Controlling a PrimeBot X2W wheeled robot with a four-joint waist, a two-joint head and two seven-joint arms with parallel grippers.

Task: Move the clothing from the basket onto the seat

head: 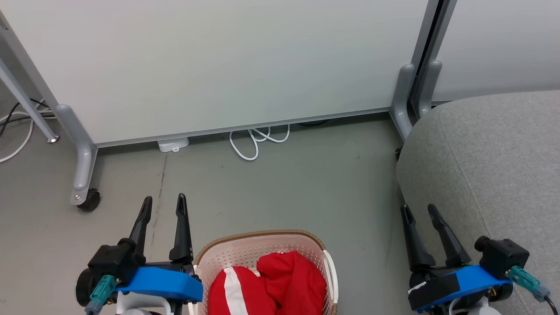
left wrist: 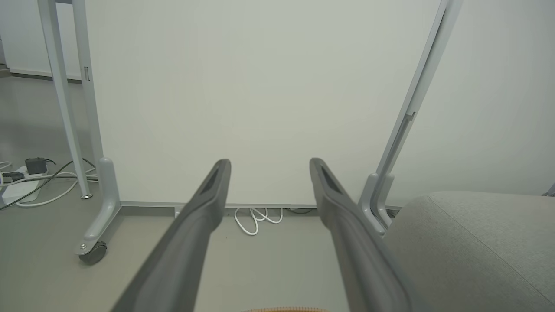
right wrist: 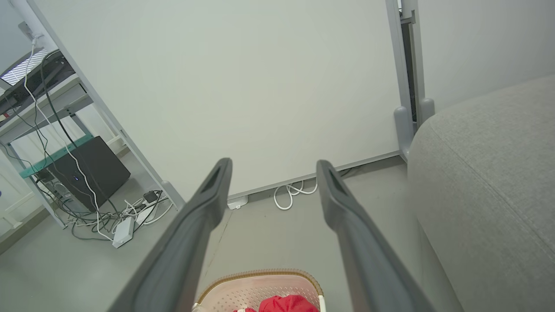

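At the lower left of the head view, the left gripper (head: 164,199) holds its two dark fingers well apart with nothing between them, tips pointing up the frame over the grey floor (head: 306,183). At the lower right, the right gripper (head: 419,208) is spread just as wide and is also empty. Its fingers show against the rounded side of the seat (head: 494,166), though whether they touch it cannot be told. Between the two grippers, at the bottom centre, the basket (head: 262,233) stands on the floor, its brown rim just beside the left arm's blue housing. The clothing (head: 271,284) lies heaped inside the basket, red with a white stripe at the heap's left. Across the upper frame a pale partition panel (head: 227,65) stands on grey legs, with a caster (head: 89,200) at the middle left. A looped white cable (head: 253,142) lies under the panel's lower edge.
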